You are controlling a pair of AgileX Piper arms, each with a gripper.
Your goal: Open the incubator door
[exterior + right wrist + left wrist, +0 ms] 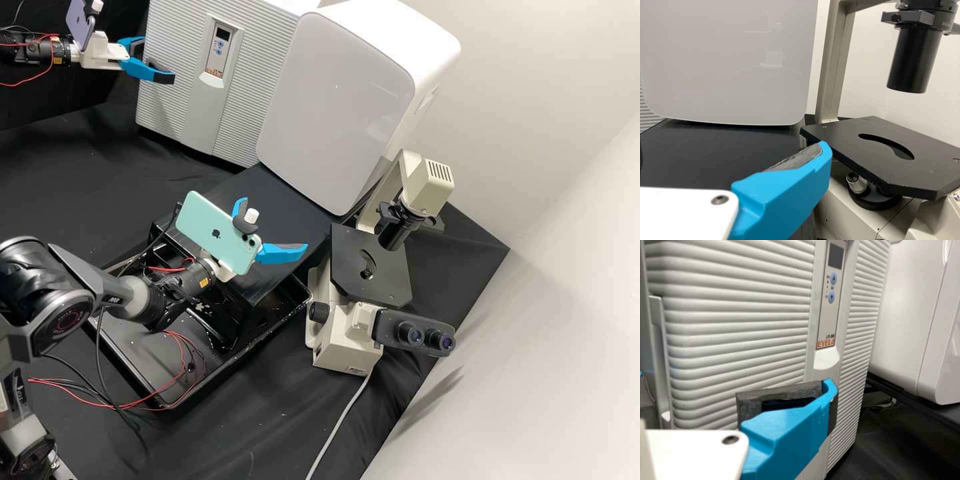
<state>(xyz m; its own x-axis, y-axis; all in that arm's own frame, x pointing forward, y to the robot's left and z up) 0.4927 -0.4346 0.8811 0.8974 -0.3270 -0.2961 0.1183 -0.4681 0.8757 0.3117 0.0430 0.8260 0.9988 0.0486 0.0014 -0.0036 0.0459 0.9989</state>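
Well, boxy pale-grey ribbed incubator (247, 87), door (180, 93) shut, stands beside rounded white cabinet (337, 100); left white-and-blue end effector (159, 61) facing incubator, fingers apart; right white-and-blue end effector (274, 223) farther from incubator, fingers spread.

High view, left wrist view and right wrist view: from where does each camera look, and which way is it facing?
High view: fixed off the robot, looks forward and down on the bench; shows left arm with left pincer, right arm with right pincer.
Left wrist view: on that arm's wrist, faces the incubator front; its own blue finger shows large.
Right wrist view: on that wrist, faces the white cabinet and microscope; one own blue finger shows.
Both wrist views share the cabinet.
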